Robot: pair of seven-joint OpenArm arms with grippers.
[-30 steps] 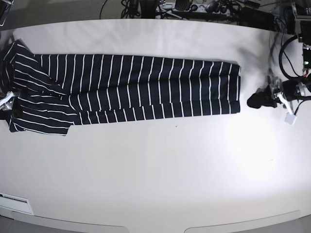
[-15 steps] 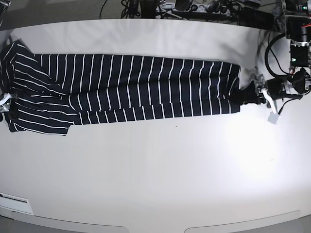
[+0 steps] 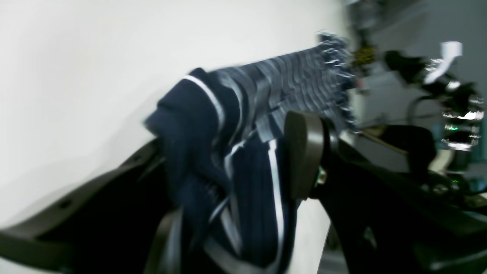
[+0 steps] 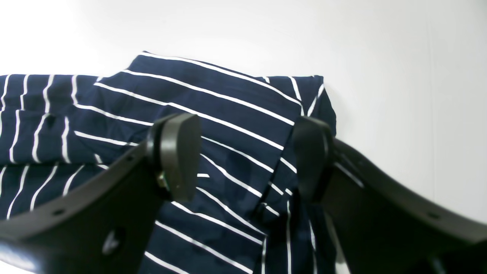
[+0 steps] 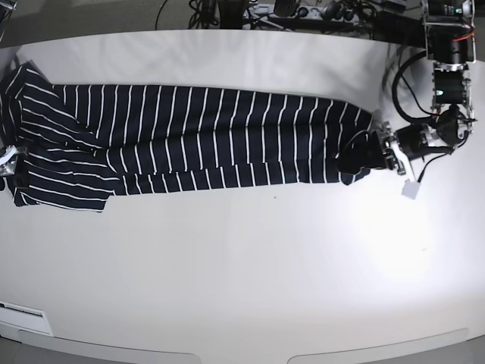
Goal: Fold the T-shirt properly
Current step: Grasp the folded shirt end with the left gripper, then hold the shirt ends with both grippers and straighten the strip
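Left gripper (image 5: pixel 369 154) fingers (image 3: pixel 302 152) clamp bunched cloth; right gripper (image 4: pixel 243 160) fingers (image 4: pixel 179 154) spread wide, raised.

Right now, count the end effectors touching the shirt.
1. The left end effector bunches the shirt at its hem end; the right end effector hovers above the sleeve end.

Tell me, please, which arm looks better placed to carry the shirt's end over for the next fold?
Probably the left gripper: hem cloth of the T-shirt is already bunched between its jaws. The right gripper only hovers above the sleeve end, jaws apart.
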